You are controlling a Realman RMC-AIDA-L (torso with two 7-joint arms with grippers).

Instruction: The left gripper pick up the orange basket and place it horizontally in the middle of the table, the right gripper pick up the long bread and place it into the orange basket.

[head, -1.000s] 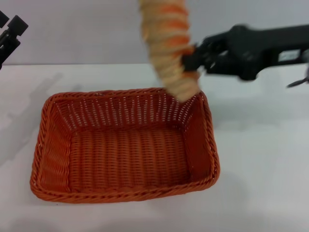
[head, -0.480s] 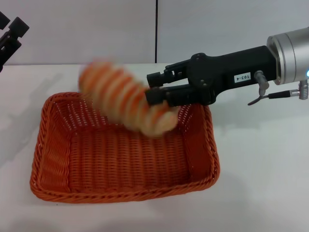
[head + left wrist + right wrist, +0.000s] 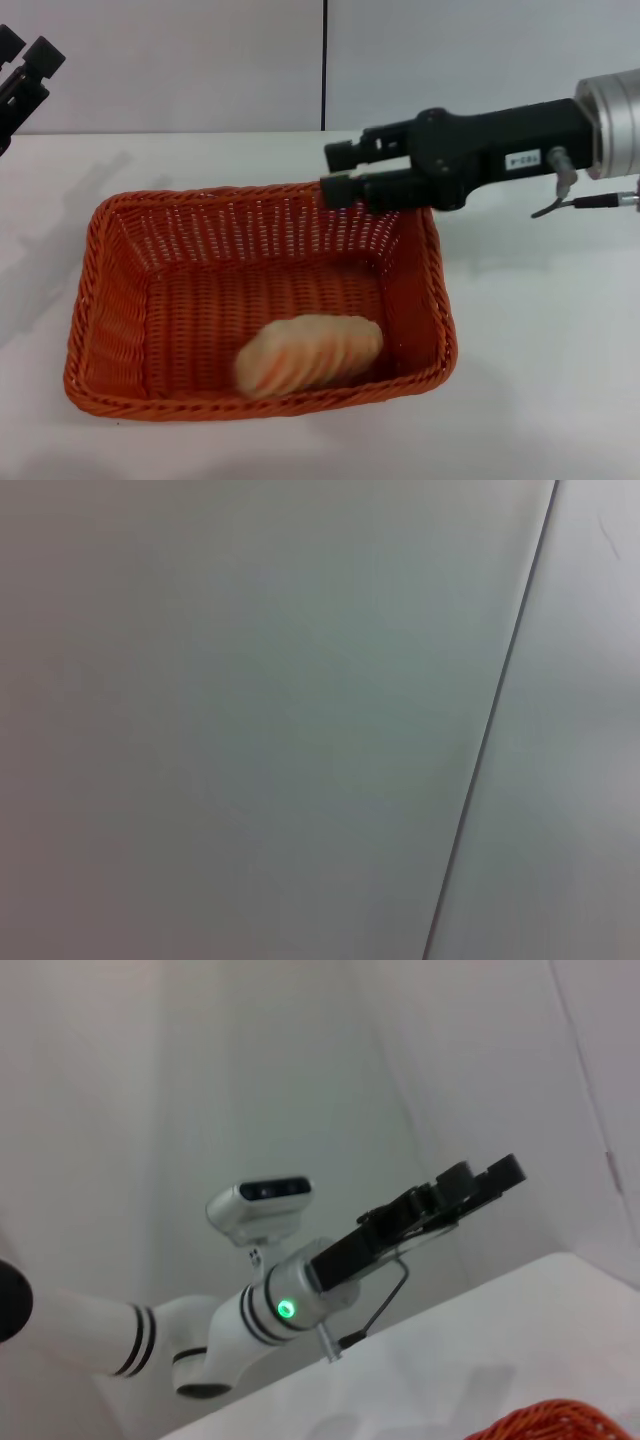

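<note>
Right gripper [image 3: 340, 174] hangs open and empty over the orange basket [image 3: 105, 300].
The long bread [image 3: 308, 355] lies inside; the left gripper [image 3: 22, 70] sits far off.

One orange basket [image 3: 258, 310] sits on one table [image 3: 540, 350], below and just ahead of the right gripper's parted jaws. One long bread [image 3: 309, 354] lies inside that basket, beneath those jaws and toward the near wall. Two grippers show: the right gripper [image 3: 339, 175] above the basket's far rim, and the left gripper [image 3: 22, 70], well off to the side.
</note>
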